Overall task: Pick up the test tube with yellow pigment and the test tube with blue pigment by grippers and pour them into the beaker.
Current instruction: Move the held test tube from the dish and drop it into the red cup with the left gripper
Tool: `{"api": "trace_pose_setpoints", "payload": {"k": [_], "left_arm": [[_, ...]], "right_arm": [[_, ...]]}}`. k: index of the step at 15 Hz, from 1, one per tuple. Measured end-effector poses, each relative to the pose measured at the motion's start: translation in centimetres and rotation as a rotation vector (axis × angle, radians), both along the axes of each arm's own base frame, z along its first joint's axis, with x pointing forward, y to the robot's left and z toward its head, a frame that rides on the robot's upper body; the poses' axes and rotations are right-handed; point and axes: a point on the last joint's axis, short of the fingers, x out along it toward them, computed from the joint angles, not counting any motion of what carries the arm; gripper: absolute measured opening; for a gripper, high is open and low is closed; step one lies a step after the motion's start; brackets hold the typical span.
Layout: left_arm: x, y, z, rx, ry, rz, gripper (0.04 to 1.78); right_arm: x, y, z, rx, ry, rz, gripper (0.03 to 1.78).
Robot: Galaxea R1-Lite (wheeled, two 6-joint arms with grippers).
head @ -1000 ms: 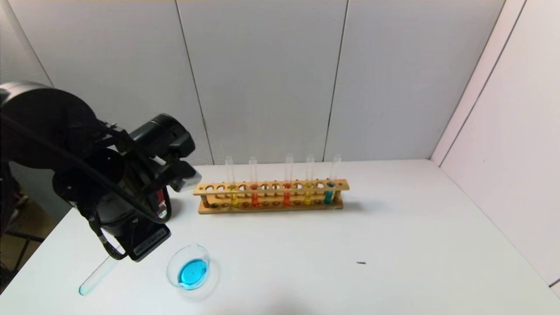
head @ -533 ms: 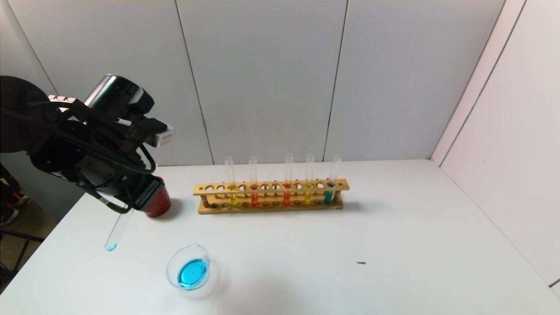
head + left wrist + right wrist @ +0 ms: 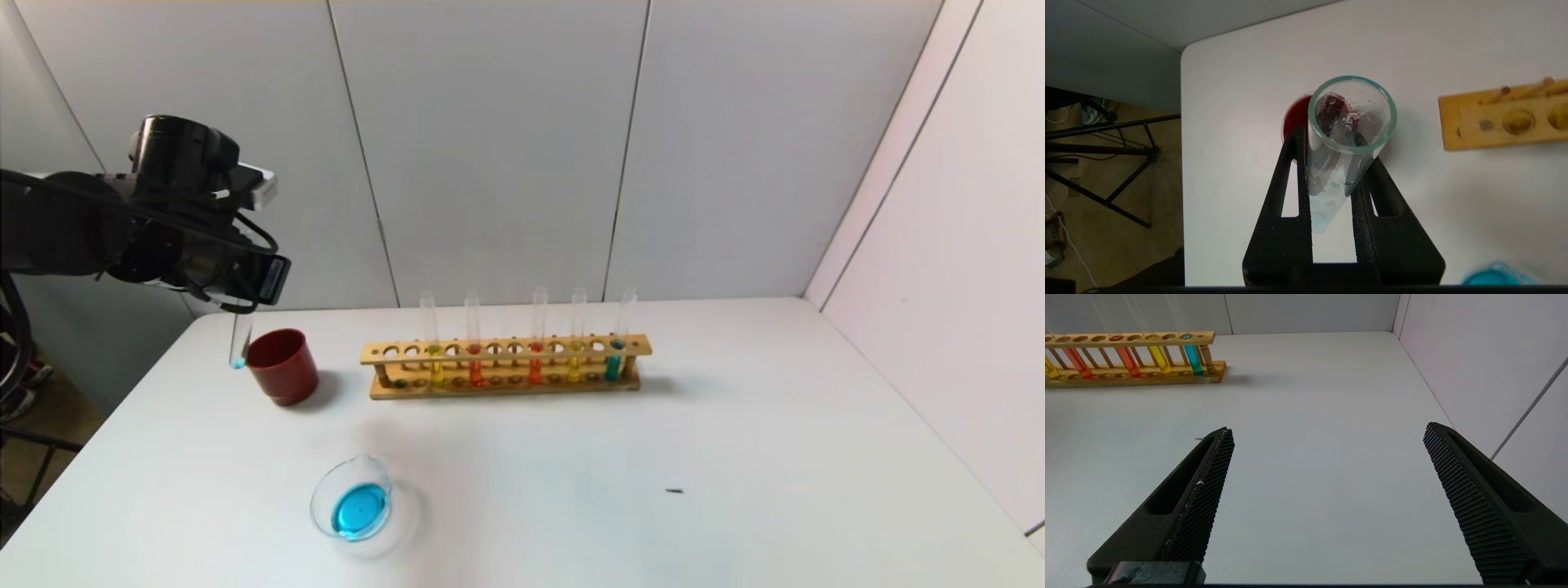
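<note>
The left gripper point(image 3: 242, 304) is raised above the far left part of the white table point(image 3: 735, 457), and its two black fingers point(image 3: 1290, 196) are clamped on the test tube with blue pigment point(image 3: 240, 341). The tube is held nearly upright, mouth upward, with only a small remnant of cyan-blue liquid at its rounded bottom. A label is seen on the gripper body, but its writing cannot be read.

Just beside the tube's lower end, a dark-red cup point(image 3: 282, 366) is seen. Nearer the robot from the gripper, and lower, the beaker point(image 3: 353, 508) is found on the table, with blue liquid in its bottom. To the right of the gripper, past the cup, a wooden rack point(image 3: 506, 366) is placed. In it, the test tube with yellow pigment point(image 3: 577, 339) is held upright between an orange-red tube point(image 3: 535, 339) and a teal tube point(image 3: 619, 339); an amber-yellow tube point(image 3: 432, 343) occupies the end nearest the gripper.

The right gripper point(image 3: 1327, 506) is kept over the table's right side, well apart from the rack, with its jaws spread wide and nothing between them.
</note>
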Motion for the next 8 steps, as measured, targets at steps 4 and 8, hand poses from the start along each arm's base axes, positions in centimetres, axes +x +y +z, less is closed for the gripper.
{"api": "trace_pose_setpoints", "payload": {"k": [4,8], "left_arm": [[3.7,1.5,-1.1,-0.020,-0.130,0.053,0.32],[5.5,1.9,-2.8,-0.062,-0.175,0.088,0.32]], "right_arm": [[0.0,0.0,0.0,0.000,0.000,0.000,1.70],[0.0,0.0,0.0,0.000,0.000,0.000,1.70]]}}
